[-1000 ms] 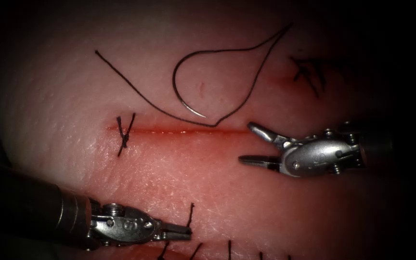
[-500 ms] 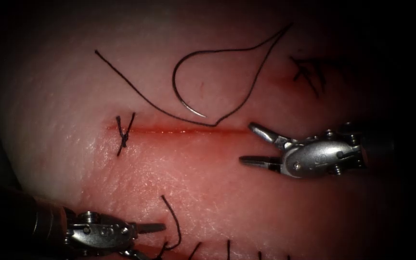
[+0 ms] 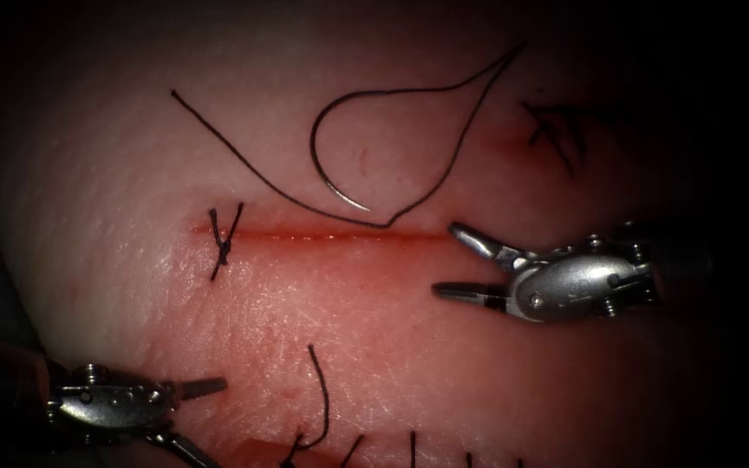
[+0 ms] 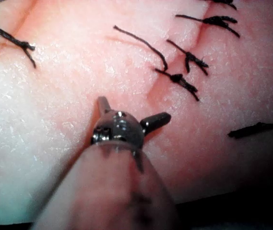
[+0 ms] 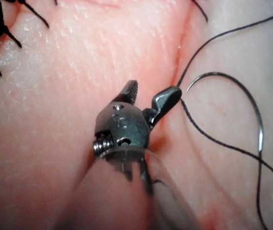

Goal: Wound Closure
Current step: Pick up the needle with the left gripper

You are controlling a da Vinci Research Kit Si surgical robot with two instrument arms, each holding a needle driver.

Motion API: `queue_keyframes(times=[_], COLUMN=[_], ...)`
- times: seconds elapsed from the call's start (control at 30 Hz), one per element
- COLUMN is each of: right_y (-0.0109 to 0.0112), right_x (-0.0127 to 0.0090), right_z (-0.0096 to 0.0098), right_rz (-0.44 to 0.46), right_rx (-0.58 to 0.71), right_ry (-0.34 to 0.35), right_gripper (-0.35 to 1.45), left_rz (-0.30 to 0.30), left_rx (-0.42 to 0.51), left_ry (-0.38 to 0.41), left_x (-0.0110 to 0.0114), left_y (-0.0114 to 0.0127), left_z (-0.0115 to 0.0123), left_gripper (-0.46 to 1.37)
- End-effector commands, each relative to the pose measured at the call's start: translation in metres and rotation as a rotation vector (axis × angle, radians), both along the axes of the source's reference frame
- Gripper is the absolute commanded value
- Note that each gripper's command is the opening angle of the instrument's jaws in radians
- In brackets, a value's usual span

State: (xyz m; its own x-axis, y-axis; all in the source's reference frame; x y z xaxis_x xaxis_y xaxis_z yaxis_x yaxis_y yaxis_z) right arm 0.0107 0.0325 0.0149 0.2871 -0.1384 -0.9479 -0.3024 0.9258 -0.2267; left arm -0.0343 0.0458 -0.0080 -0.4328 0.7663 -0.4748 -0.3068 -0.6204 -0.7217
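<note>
1. Endoscope view: needle (image 3: 327, 165) lies free on tissue (image 3: 374, 329) above cut (image 3: 322, 234), thread (image 3: 244, 160) trailing.
2. Right hand (image 3: 457, 260) apart, empty, at cut's right end.
3. Left hand (image 3: 197, 416) apart, empty, has backed off lower-left.
4. Likely between stitches; needle needs a grasp.

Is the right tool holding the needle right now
No, the right tool has open, empty jaws, and the needle lies free on the tissue above the cut.
</note>
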Motion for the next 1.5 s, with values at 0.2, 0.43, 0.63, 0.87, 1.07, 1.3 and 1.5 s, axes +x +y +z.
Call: queue_keyframes(times=[0.2,0.43,0.63,0.87,1.07,1.3,1.5], right_y=[0.0006,0.0011,0.0018,0.0019,0.002,0.002,0.0018], right_x=[-0.0004,-0.0006,-0.0007,-0.0007,-0.0006,-0.0007,-0.0007], right_z=[-0.0003,-0.0005,-0.0008,-0.0008,-0.0008,-0.0008,-0.0008], right_rz=[-0.031,-0.044,-0.051,-0.055,-0.067,-0.071,-0.073], right_rx=[0.034,0.059,0.093,0.198,0.259,0.261,0.261], right_ry=[-0.006,-0.002,-0.004,-0.01,-0.036,-0.04,-0.042], right_gripper=[1.24,1.18,1.18,1.05,1.01,1.01,1.01], left_rz=[0.019,0.016,0.031,0.062,0.04,0.055,0.167], left_rx=[-0.19,-0.338,-0.417,-0.493,-0.509,-0.53,-0.525], left_ry=[0.005,0.049,0.098,0.142,0.187,0.28,0.383], left_x=[-0.0002,-0.0006,-0.0006,-0.001,-0.0012,-0.002,-0.0036], left_y=[0.004,0.0082,0.0105,0.0123,0.0135,0.0144,0.0157], left_z=[-0.003,-0.0063,-0.0082,-0.0091,-0.0093,-0.0088,-0.0083], left_gripper=[0.75,0.67,0.68,0.86,0.83,0.72,0.68])
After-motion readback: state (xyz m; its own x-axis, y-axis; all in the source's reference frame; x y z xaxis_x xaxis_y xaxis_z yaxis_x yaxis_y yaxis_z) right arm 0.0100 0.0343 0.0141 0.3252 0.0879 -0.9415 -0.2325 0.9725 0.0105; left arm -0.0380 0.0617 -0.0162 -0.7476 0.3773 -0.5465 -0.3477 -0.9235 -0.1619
